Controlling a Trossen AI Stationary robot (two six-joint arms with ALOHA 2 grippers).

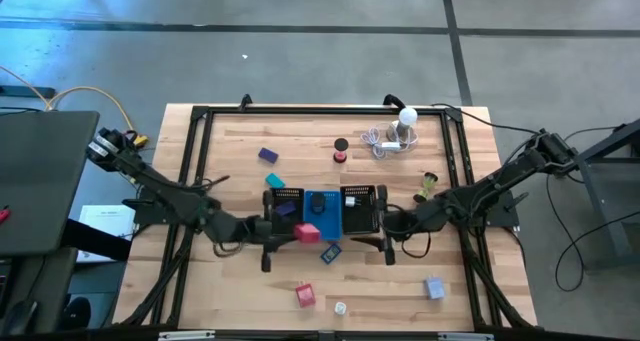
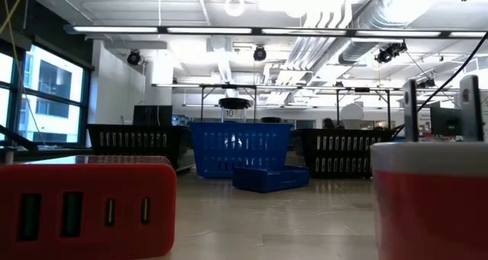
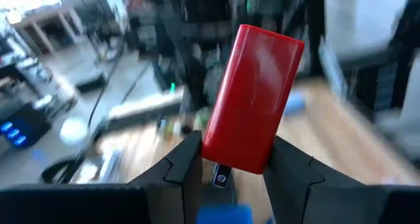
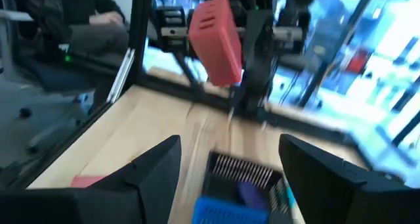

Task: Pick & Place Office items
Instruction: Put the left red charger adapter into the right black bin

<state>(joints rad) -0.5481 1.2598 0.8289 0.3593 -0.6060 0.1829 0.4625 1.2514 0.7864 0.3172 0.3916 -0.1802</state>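
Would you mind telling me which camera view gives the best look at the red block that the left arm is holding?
The left wrist view: the red block fills the picture, gripped by the left hand. The right wrist view shows it farther off; the high view shows it small by the blue tray.

A glossy red rectangular plastic block (image 3: 252, 99) is clamped upright, slightly tilted, above the wooden surface (image 1: 240, 281). A purple block (image 1: 268, 155), red cube (image 1: 305, 295) and grey-blue block (image 1: 434, 287) lie scattered apart.
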